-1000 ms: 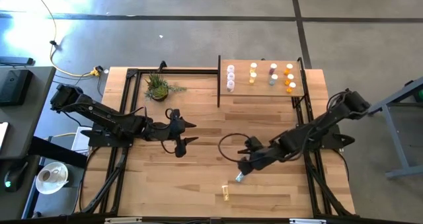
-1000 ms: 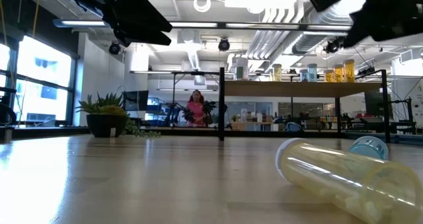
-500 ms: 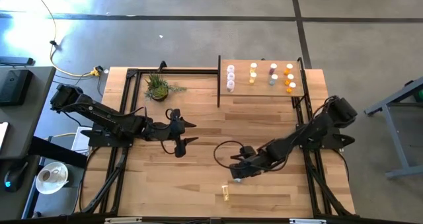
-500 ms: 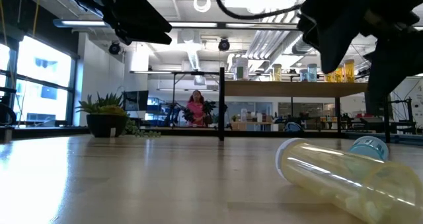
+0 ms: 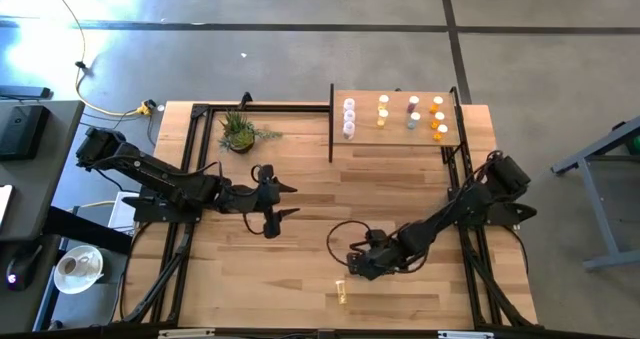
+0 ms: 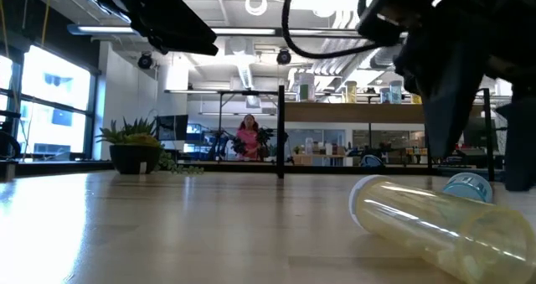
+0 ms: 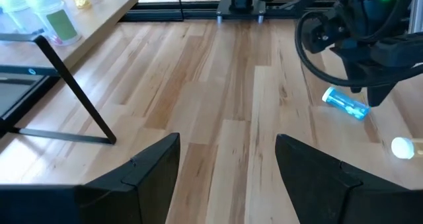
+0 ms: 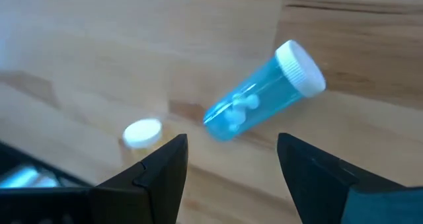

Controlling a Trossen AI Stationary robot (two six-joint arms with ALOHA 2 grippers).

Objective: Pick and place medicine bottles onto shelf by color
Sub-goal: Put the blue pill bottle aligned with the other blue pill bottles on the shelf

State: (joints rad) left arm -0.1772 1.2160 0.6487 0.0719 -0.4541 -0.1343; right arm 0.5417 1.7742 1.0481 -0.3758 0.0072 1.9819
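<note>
While blue bottle lies flat: we see the blue bottle (image 8: 261, 92) on its side on the surface (image 5: 300, 259), just ahead of the right end effector (image 8: 231, 159), fingers wide and empty.
Roll risk: we fear one finger nudging it away.
Neighbour: the yellow bottle (image 5: 341, 292) nearby could get knocked.
Left end effector (image 7: 228, 161): wide, waiting mid-surface.
Shelf (image 5: 395, 139): well apart.

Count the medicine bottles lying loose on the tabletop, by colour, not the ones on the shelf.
Blue bottle: 1
Yellow bottle: 1
Total: 2
</note>
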